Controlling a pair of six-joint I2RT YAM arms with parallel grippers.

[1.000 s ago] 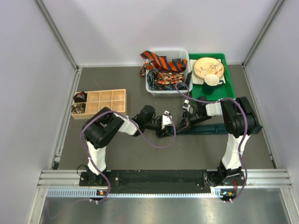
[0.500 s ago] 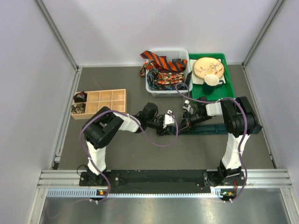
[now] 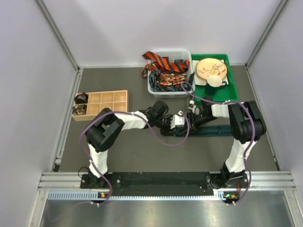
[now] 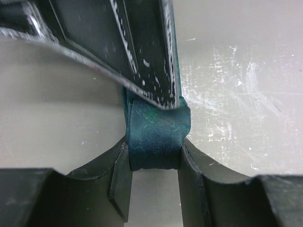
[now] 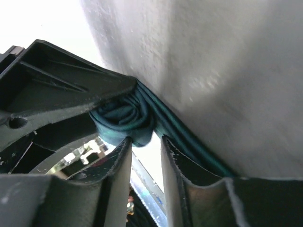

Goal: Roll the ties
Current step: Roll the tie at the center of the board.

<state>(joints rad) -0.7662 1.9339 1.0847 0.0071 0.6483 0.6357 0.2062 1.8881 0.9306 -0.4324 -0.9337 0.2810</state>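
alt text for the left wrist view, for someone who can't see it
Close-up of a rolled dark teal tie pinched between the two fingers of the left hand. The right hand touches the roll from the top of the frame, above a scuffed grey table.

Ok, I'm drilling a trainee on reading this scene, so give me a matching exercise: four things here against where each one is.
Things
1. teal tie
2. striped tie
3. white cup
4. wooden box

Places
A. on the green tray
B. on the left part of the table
C. draped over the far rim of the white basket
D. rolled up between the fingers of the left hand

Pairs: 1-D, 2-C, 3-A, 4-B
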